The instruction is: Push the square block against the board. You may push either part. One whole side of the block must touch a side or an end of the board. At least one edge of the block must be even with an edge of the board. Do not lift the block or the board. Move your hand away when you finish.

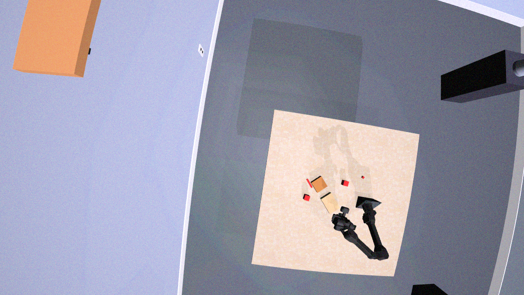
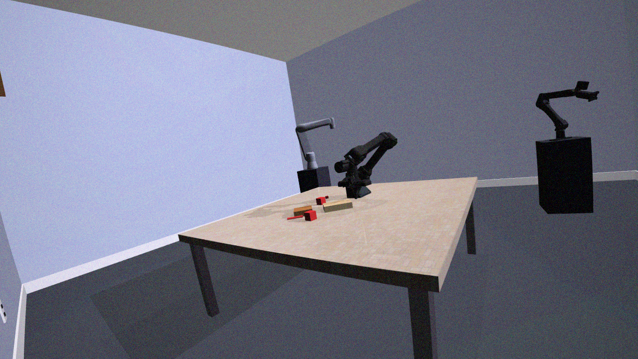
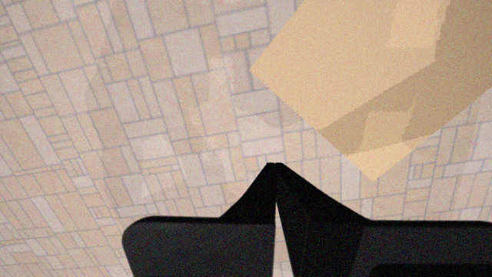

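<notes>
Fingers pressing fully together, tips meeting in a single point, gripping nothing, hovering over bare desk (image 3: 115, 115) in the wrist view. Board (image 3: 346, 73), pale tan, lying flat on the desk, sitting up and to the right of the tips there, its nearest corner close to the tips but apart from them. Seen from the top, board (image 1: 329, 202) lying slanted, one end just beside the fingers (image 1: 343, 209); whether touching there, impossible to tell. Block (image 1: 318, 184), orange-brown and square, resting beyond the board's far end, near it but with a narrow gap showing between them, not lined up edge to edge. From the side, block (image 2: 302, 209) sitting left of the board (image 2: 337, 205), both flat on the desk (image 2: 379, 232). Small red cubes (image 1: 306, 197) and a thin red stick (image 1: 308, 182) lying scattered around the block.
</notes>
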### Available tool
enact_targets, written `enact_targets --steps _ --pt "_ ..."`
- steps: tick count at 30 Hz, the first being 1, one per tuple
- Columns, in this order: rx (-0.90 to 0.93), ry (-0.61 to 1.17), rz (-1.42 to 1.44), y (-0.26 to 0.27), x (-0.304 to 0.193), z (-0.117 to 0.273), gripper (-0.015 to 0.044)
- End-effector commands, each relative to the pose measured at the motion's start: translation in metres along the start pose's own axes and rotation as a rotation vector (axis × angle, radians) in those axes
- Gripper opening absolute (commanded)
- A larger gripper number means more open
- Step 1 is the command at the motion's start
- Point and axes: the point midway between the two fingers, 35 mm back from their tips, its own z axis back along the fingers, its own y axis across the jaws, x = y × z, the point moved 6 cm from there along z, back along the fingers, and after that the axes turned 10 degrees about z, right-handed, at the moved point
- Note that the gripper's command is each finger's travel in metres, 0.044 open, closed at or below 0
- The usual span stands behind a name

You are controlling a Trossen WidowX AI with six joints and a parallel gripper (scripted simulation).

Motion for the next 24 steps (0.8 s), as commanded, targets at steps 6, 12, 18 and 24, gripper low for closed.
enact_targets --steps 6,12,18,24 --pt "0.005 0.007 -0.309 -0.002 -0.001 -0.013 0.0000" --pt "0.006 0.008 -0.517 -0.003 -0.001 -0.021 0.0000" --pt "0.007 0.009 -0.702 -0.004 -0.001 -0.028 0.0000" --pt "0.007 0.009 -0.708 -0.004 -0.001 -0.028 0.0000"
